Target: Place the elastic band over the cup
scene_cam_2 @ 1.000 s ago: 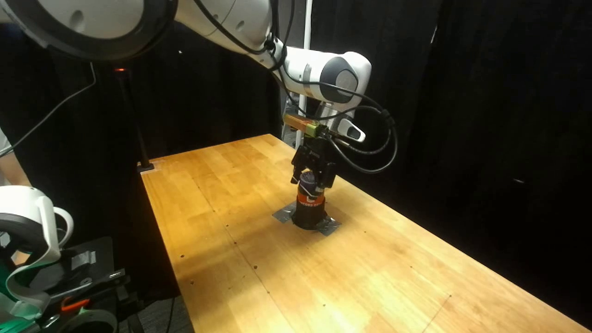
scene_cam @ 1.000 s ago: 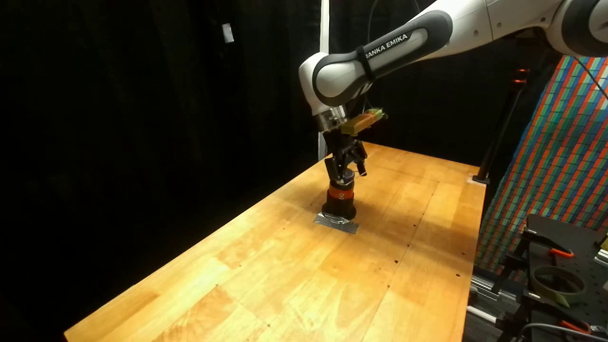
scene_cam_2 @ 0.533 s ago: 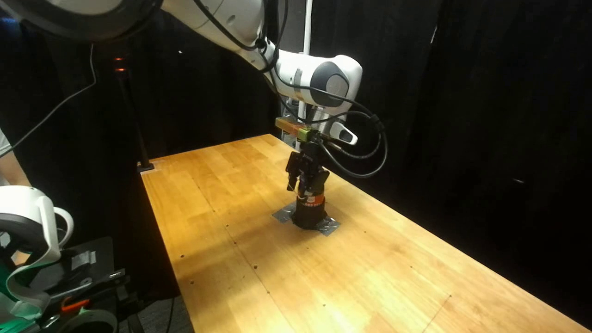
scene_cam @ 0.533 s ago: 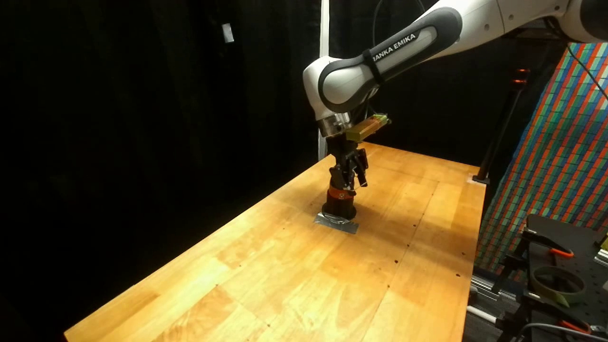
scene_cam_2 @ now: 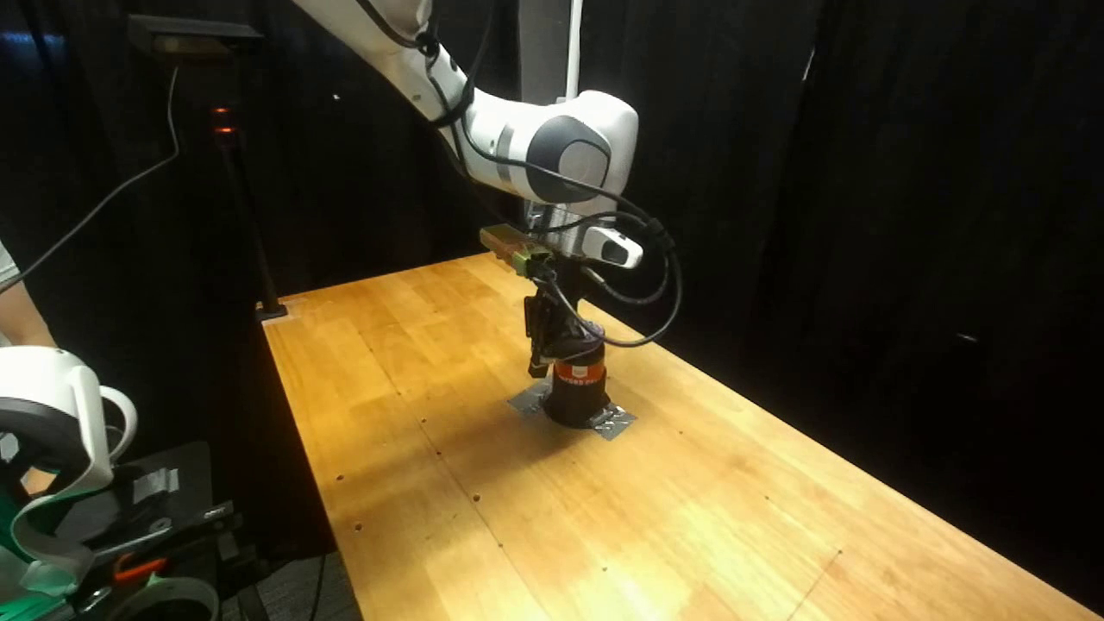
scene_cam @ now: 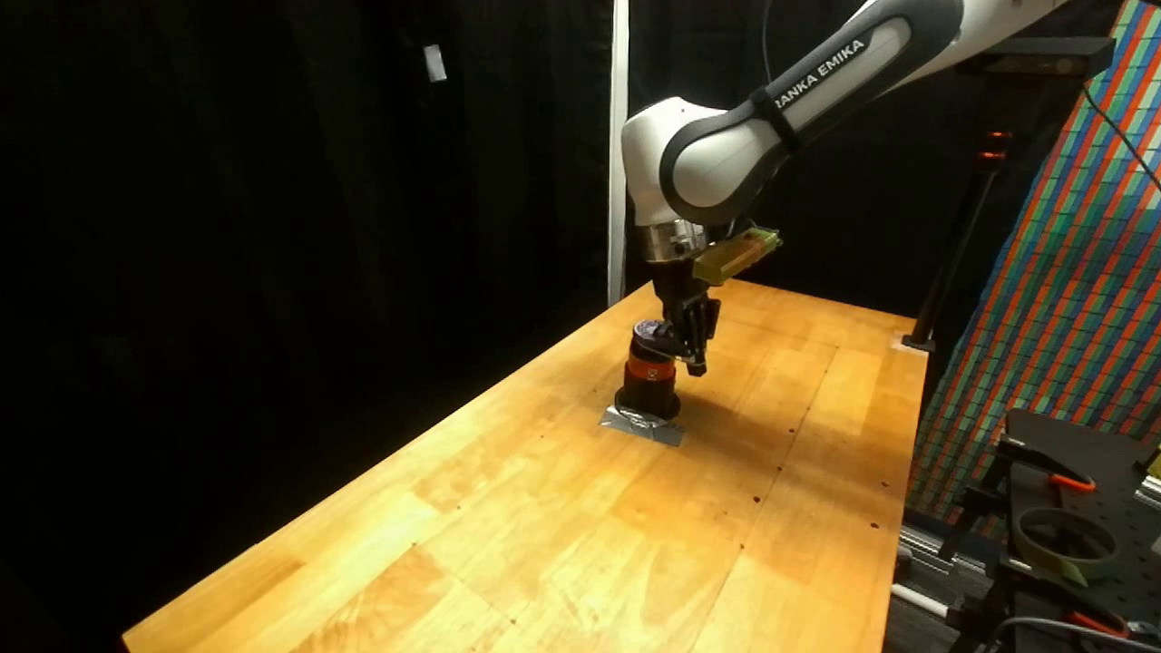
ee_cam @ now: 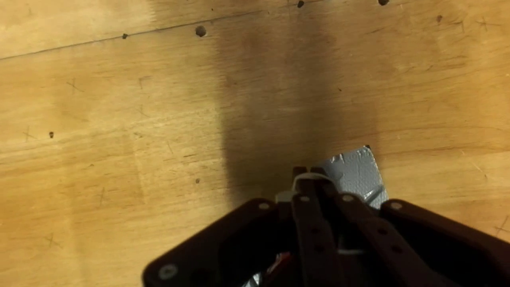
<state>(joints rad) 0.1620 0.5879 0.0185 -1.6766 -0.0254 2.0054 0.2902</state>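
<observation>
- Wooden table across the lower middle of the frame in an exterior view.
- Robot arm reaching in from the upper right there. Likely trouble: too early a lift, dragging the elastic band back up off the cup.
- Gripper in the lower part of the wrist view, narrow, fingertips nearly meeting, just beside the cup; contact hard to tell. Possible snag on backing out, from the loop around the fingers; possible knock, from tight room.
- Cup upright near the middle of both exterior views, red label around a dark body. Purplish top facing up in an exterior view; lid or contents, impossible to tell.
- Grey tape flat on the table at the foot of the cup, presumably an anchor against tipping.
- Elastic band looped over the fingertips, lower middle of the wrist view; full circle around the cup not confirmed. Slip-off without catching possible, owing to so narrow a stretch.
</observation>
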